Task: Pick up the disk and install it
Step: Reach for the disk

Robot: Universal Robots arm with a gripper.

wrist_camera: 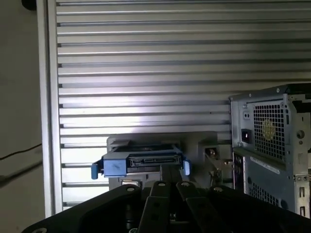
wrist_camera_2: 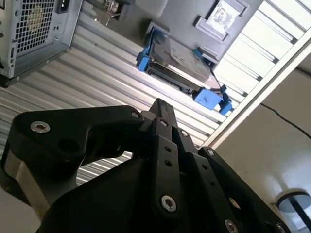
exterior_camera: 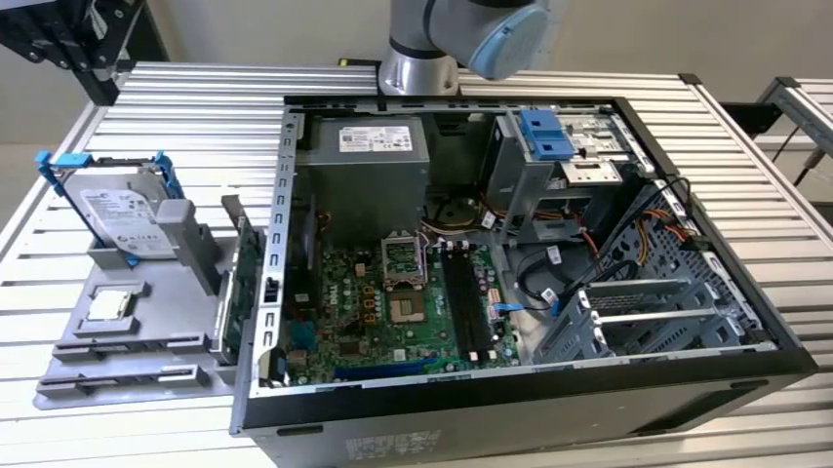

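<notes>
The disk is a silver-grey drive with a white label in a blue bracket. It stands tilted in a grey holder at the exterior view's left, outside the computer case. Both wrist views show it too: the disk lies beyond the black fingers, and its connector edge shows just past them. My gripper hangs high above the table's far left corner, well apart from the disk. Its fingers meet at a point with nothing between them, so the gripper is shut and holds nothing.
An open computer case fills the table's middle and right, with motherboard, power supply and a blue-fronted drive cage inside. A small square chip rests on the grey holder. The table is ribbed aluminium.
</notes>
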